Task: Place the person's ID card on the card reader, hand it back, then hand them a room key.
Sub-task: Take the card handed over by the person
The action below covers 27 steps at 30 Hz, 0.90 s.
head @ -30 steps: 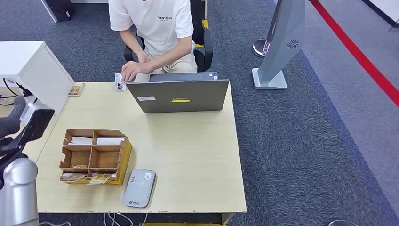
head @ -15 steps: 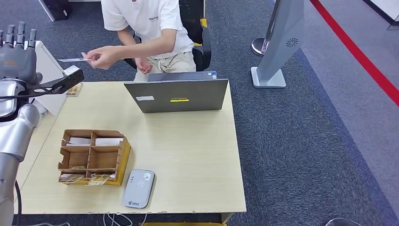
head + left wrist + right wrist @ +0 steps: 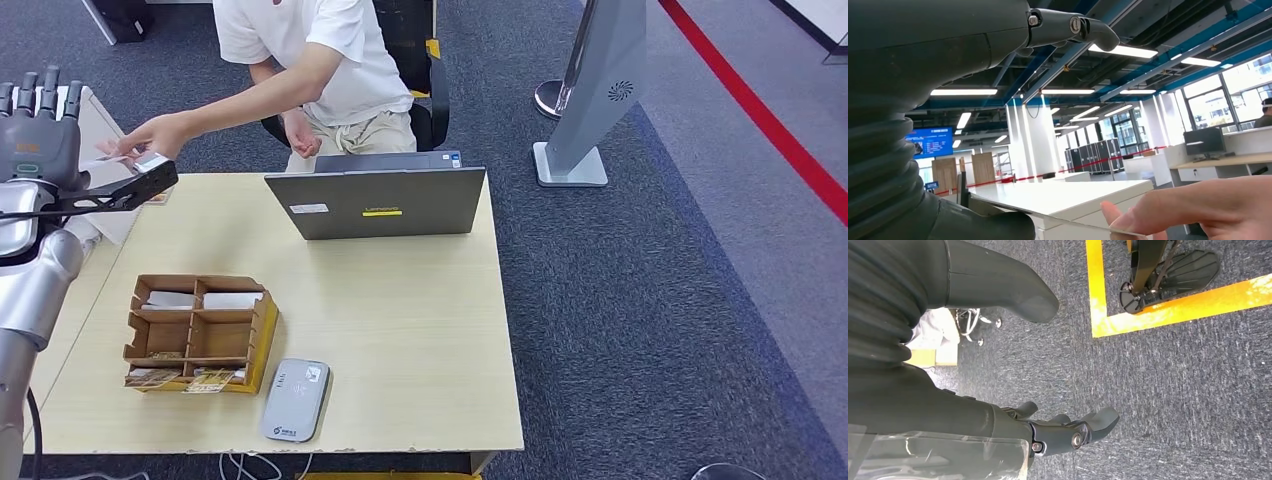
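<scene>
Person's hand offers ID card, seemingly touching left hand.

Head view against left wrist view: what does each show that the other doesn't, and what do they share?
Head view alone: the table with the laptop, the cardboard organizer and the grey card reader. Left wrist view alone: the ID card edge-on, one end at the left hand's thumb, the other under the person's fingertip, plus ceiling lights and a far desk with a monitor. Shared: the left hand and the person's hand meeting at the card.
</scene>
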Tool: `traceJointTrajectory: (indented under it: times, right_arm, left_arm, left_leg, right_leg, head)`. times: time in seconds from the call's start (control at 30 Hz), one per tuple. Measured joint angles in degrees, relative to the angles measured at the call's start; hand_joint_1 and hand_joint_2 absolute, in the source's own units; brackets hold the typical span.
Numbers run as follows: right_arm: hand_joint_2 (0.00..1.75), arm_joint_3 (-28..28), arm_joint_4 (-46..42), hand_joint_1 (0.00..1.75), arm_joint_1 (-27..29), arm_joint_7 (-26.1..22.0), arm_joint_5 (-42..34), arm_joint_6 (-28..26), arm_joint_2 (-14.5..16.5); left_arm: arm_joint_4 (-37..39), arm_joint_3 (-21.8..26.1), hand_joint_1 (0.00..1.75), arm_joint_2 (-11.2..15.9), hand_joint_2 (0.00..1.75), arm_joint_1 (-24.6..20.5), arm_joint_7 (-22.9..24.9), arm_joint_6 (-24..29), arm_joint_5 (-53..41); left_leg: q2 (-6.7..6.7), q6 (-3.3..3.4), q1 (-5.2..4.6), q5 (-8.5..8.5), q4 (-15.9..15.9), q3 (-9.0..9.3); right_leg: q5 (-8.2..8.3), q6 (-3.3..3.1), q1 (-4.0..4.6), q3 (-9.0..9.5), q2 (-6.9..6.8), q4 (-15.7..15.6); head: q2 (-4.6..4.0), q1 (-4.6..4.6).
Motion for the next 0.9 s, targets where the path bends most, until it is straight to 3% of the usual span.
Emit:
traceJointTrajectory:
  times: [0.07, 0.1, 0.9]
  right_arm:
    - [1.75, 0.1, 0.0, 0.00, 0.0, -0.1, 0.1, 0.0, 0.0]
    - [1.75, 0.2, 0.0, 0.00, 0.0, -0.1, 0.1, 0.0, 0.0]
    - [1.75, 0.2, 0.0, 0.00, 0.0, -0.4, 0.0, 0.1, 0.0]
  left_arm:
    - [0.0, 0.0, 1.43, 0.1, 1.75, 0.1, 0.0, 0.0, 0.2]
    - [0.0, 0.0, 1.75, 0.2, 1.75, 0.2, 0.0, 0.1, 0.3]
    - [-5.8, 0.0, 1.75, 1.1, 1.75, 4.3, -1.6, 2.6, 1.5]
  left_leg:
    - [-0.01, 0.00, 0.00, 0.00, 0.0, -0.01]
    - [-0.02, 0.00, 0.00, 0.00, 0.0, -0.01]
    - [-0.05, 0.00, 0.01, 0.00, 0.0, -0.01]
  right_leg:
    - [0.00, 0.00, 0.00, 0.00, -0.01, 0.0]
    - [0.00, 0.00, 0.00, 0.00, -0.01, 0.0]
    - [0.00, 0.00, 0.01, -0.02, -0.04, 0.0]
  head:
    - [0.00, -0.01]
    - [0.00, -0.01]
    - [0.00, 0.01]
